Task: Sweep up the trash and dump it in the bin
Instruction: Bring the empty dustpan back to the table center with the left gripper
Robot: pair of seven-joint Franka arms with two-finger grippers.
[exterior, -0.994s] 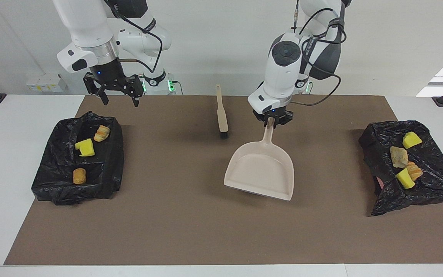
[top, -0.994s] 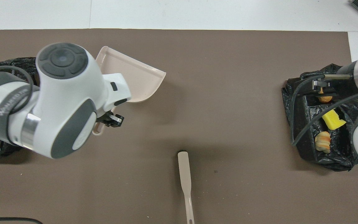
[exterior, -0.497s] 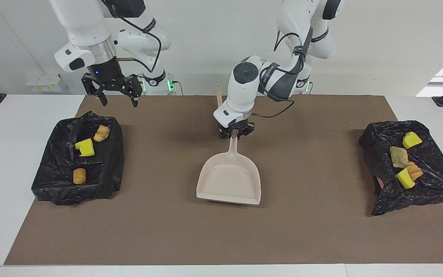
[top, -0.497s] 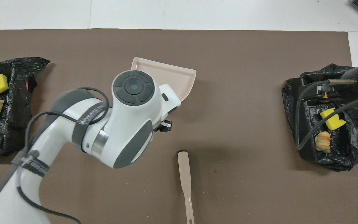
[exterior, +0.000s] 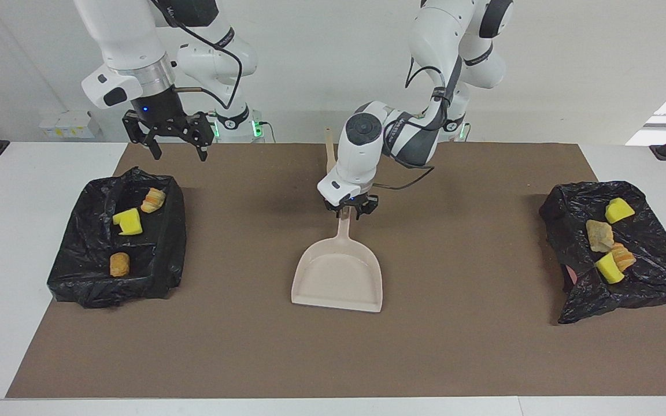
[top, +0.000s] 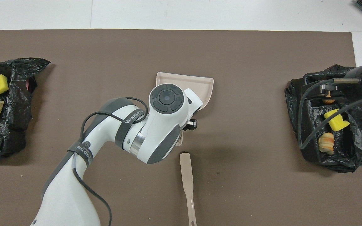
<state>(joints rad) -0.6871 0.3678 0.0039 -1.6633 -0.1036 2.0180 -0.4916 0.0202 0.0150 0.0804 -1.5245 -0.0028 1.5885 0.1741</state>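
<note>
Brown tabletop (exterior: 483, 346): dustpan (exterior: 339, 277) rests flat; left gripper (exterior: 349, 212) at its handle, jaws' state unclear; right gripper (exterior: 176, 151) released.

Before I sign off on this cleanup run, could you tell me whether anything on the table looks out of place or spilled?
Nothing is spilled. The yellow and tan scraps all lie on the two black bin bags, and the brown mat is bare of them. The beige dustpan sits empty at the middle, the brush beside its handle.
</note>
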